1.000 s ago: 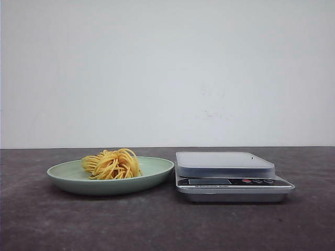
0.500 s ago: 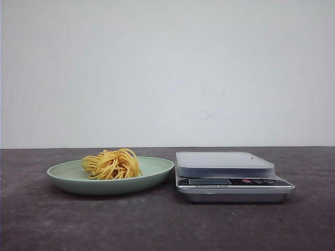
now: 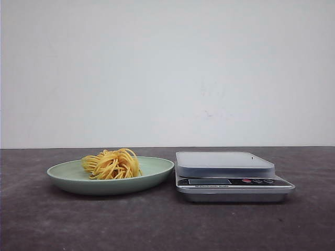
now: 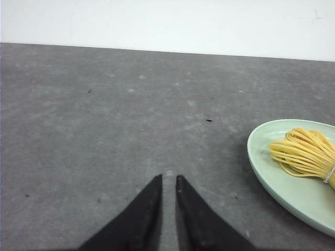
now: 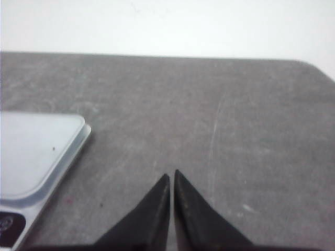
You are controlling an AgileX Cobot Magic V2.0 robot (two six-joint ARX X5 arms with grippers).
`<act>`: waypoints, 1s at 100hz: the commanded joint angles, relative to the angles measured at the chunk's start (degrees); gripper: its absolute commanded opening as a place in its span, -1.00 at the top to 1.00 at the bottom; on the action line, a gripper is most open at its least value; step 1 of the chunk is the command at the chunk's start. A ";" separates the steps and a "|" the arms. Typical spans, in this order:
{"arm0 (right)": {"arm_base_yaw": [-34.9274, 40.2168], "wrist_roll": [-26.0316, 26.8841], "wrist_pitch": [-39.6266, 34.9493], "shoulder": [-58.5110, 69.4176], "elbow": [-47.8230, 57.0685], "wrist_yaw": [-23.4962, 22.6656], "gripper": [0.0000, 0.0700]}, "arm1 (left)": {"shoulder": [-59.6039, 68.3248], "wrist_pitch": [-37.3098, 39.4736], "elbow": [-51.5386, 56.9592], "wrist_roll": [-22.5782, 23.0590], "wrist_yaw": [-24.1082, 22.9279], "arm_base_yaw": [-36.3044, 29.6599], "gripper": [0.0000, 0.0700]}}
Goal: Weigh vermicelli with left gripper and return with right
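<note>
Vermicelli (image 3: 111, 163) lay in a yellow coil on the pale green plate (image 3: 152, 178), left of the silver scale (image 3: 230, 180). Neither arm appeared in the front view. The left gripper (image 4: 168, 180) hovered low over bare table beside the plate, its tips nearly together and holding nothing. The right gripper (image 5: 171, 175) hung near the scale's corner, fingers closed and empty. The grey table (image 3: 157, 225) met a plain white wall (image 3: 167, 73).

Left gripper (image 4: 168, 180) above the grey surface (image 4: 104, 120), its black fingers (image 4: 149, 204) nearly together with a thin gap between tips. Well apart from it, a pale green plate (image 4: 261, 162) holds the yellow vermicelli bundle (image 4: 303, 151).
</note>
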 commanded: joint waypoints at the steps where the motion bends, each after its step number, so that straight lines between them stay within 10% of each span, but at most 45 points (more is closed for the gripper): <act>1: 0.02 1.44 1.25 -0.13 -0.15 -0.63 0.98 | -0.11 0.70 -1.03 -0.17 -0.20 0.07 0.97; 39: 0.13 16.52 -2.69 0.59 9.64 -1.75 0.99 | 3.37 0.98 8.79 -13.81 -0.83 -0.46 0.97; 77: 0.20 14.67 -16.50 8.79 32.41 -4.26 0.99 | 20.33 -6.82 32.00 -12.04 6.34 -1.03 0.96; 82: 0.20 13.53 -17.84 9.88 34.01 -5.42 0.98 | 21.99 -8.90 34.23 -10.80 9.05 -1.03 0.64; 92: 0.20 13.11 -19.23 11.56 36.28 -8.79 0.61 | 24.79 -11.04 37.46 -10.84 12.92 -1.03 -0.72; 100: 0.20 13.14 -20.20 12.61 37.94 -10.71 -0.07 | 26.80 -11.78 39.52 -11.08 15.65 -1.03 -0.77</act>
